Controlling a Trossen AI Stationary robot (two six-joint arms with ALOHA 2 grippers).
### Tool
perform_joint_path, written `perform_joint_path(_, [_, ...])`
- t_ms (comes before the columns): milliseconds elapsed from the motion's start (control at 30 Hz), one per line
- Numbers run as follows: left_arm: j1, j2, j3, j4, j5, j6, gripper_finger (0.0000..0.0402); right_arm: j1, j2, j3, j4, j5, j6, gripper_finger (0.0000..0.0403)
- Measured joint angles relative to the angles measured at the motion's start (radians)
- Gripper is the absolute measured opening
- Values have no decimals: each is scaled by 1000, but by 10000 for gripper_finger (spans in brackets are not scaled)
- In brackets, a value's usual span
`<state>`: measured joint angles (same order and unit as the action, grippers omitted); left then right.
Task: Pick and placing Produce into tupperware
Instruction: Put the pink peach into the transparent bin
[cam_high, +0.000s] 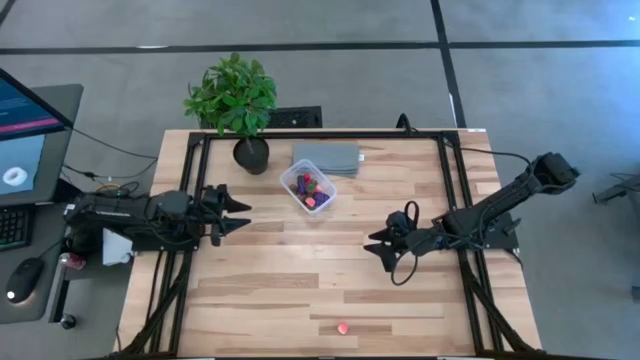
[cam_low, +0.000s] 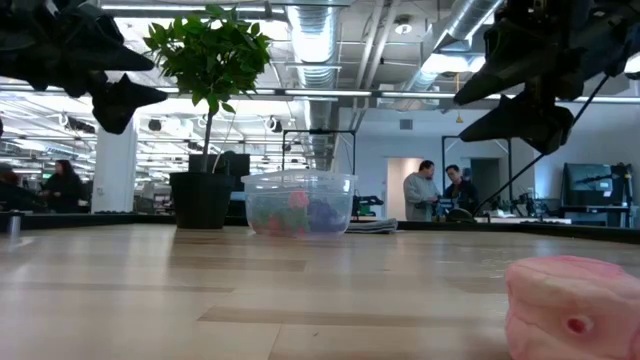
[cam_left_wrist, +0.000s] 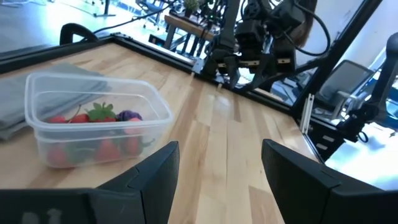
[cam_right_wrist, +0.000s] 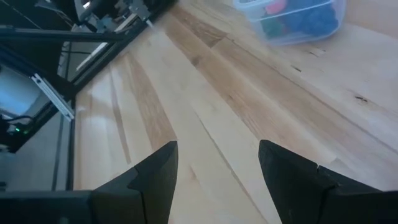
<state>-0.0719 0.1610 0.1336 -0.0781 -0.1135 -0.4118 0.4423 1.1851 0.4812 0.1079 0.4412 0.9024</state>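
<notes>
A pale wooden table (cam_high: 300, 270) on a grey floor is seen from above, with a clear plastic rectangular tupperware box (cam_high: 308, 186) of red and purple toy produce (cam_high: 309, 187) set between the left gripper (cam_high: 240, 213) and right gripper (cam_high: 377, 244), both spread open and empty. One pink fruit piece (cam_high: 343, 327) lies apart near the table's front edge. At table height, an open-plan office with two standing people (cam_low: 438, 190) is shown behind a leafy potted plant (cam_low: 206, 110). In both wrist views nothing is held.

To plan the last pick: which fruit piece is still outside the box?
The pale pink piece alone on bare wood near the table's front edge; the others lie inside the clear box.
</notes>
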Motion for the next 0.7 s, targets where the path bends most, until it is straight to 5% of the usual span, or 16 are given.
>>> perform_joint_path(300, [0, -114, -4, -145, 4, -43, 219, 18, 0, 0, 37, -248, 16, 248])
perform_joint_path(500, [0, -158, -4, -185, 3, -96, 219, 88, 13, 13, 25, -283, 7, 248])
perform_joint_path(700, [0, -157, -4, -204, 3, -143, 219, 161, 156, 112, 20, -331, -93, 248])
